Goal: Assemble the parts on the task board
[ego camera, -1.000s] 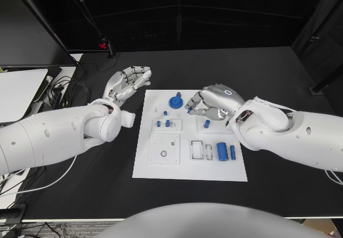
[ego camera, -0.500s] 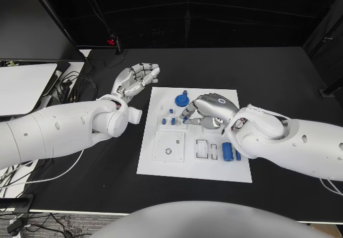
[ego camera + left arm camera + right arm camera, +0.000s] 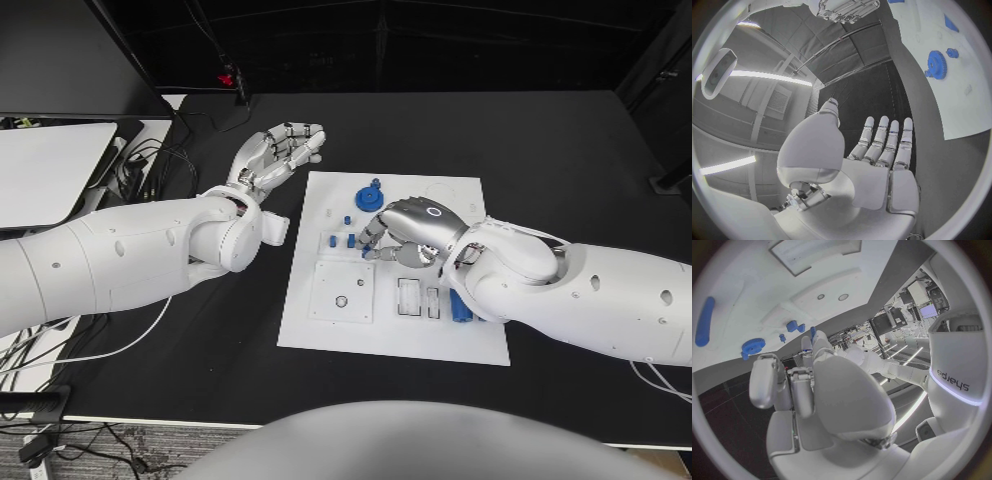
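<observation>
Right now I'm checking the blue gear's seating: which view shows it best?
The left wrist view shows the blue gear best, unobstructed with teeth visible on the task board. The head view has it small, just beyond the right hand. The right wrist view shows it small and distorted.

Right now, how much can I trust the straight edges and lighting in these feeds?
Head view: even light, the task board keeps straight edges, but the right hand hides part of it. Left wrist view: fisheye bends the board's edge; the left hand sits mid-frame, sharp, the blue gear small near the rim. Right wrist view: board curves heavily; bright room lights glare behind the hand.
</observation>
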Robot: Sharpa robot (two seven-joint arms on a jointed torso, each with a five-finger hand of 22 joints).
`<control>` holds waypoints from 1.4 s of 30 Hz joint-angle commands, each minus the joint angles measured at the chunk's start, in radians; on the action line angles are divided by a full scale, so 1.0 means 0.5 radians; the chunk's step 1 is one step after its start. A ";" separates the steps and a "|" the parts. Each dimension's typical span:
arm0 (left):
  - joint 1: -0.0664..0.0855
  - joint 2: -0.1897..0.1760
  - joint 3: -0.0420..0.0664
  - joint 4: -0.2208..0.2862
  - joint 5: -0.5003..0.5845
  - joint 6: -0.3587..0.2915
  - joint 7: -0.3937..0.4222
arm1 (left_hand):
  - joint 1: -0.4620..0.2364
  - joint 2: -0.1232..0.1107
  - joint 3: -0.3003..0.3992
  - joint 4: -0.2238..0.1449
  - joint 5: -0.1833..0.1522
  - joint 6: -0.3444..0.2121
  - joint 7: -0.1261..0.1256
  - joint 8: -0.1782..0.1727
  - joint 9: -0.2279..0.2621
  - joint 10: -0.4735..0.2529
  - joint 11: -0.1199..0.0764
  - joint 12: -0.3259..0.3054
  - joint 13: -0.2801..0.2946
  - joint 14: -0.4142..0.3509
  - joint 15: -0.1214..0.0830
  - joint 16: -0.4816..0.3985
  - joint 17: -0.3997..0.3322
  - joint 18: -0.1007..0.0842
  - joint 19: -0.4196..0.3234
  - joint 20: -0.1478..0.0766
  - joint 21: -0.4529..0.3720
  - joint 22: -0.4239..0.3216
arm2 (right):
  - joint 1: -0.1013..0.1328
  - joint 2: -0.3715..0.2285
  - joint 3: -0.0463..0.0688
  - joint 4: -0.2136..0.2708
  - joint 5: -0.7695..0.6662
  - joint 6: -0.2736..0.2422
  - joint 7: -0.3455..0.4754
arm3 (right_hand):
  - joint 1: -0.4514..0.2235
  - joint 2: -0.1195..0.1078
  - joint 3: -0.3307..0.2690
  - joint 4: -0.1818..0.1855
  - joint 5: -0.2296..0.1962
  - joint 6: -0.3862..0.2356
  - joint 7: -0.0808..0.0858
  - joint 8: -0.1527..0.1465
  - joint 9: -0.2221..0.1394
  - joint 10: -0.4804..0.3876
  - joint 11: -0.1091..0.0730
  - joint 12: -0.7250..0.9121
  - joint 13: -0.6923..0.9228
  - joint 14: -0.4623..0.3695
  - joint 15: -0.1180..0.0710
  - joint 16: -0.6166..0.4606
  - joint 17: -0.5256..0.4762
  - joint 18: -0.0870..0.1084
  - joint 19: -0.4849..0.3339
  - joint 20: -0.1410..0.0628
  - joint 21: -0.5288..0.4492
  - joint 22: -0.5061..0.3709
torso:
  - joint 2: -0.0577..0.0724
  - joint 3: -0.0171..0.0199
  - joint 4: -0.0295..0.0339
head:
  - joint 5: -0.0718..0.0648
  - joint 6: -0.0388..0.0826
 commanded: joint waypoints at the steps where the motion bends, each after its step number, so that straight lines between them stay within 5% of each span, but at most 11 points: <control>1: 0.003 0.003 0.002 0.000 0.002 0.018 0.290 | 0.005 0.025 0.013 -0.001 0.014 -0.017 0.281 0.011 -0.004 -0.019 -0.001 0.015 -0.004 -0.017 -0.002 0.014 -0.008 0.000 0.019 -0.002 0.001 -0.001 | -0.010 0.016 0.001 -0.007 -0.065 0.068 0.008 | 0.018 0.003 0.009 -0.002 0.000 -0.005 0.015 -0.007 0.000 0.002 0.005 -0.011 0.000 0.212 0.015 0.011 0.527 0.037 0.003 0.014 -0.012 0.291 | -0.001 0.0000 -0.001 | 0.000 -0.001; 17: 0.002 -0.003 0.002 0.000 0.002 0.019 0.291 | 0.005 0.030 0.014 -0.002 0.014 -0.019 0.281 0.013 -0.004 -0.022 0.000 0.018 -0.005 -0.018 -0.002 0.018 -0.011 0.000 0.018 -0.002 0.001 -0.005 | -0.061 0.082 0.001 -0.054 -0.167 0.140 0.002 | 0.018 0.003 0.013 -0.001 0.000 -0.007 0.017 -0.009 0.000 0.001 0.007 -0.014 0.000 0.212 0.016 0.011 0.527 0.038 0.001 0.015 -0.018 0.288 | -0.002 0.0020 -0.001 | 0.005 -0.001; 42: 0.000 -0.009 0.002 0.003 0.002 0.020 0.290 | 0.005 0.030 0.014 -0.002 0.014 -0.019 0.281 0.013 -0.004 -0.022 0.000 0.018 -0.005 -0.018 -0.002 0.018 -0.011 0.000 0.018 -0.002 0.001 -0.005 | -0.074 0.095 0.001 -0.071 -0.205 0.234 0.003 | 0.018 0.001 0.015 -0.002 0.000 -0.009 0.018 -0.012 -0.001 0.002 0.008 -0.016 0.000 0.212 0.017 0.011 0.527 0.038 0.000 0.016 -0.020 0.287 | -0.002 0.0005 -0.002 | -0.002 -0.001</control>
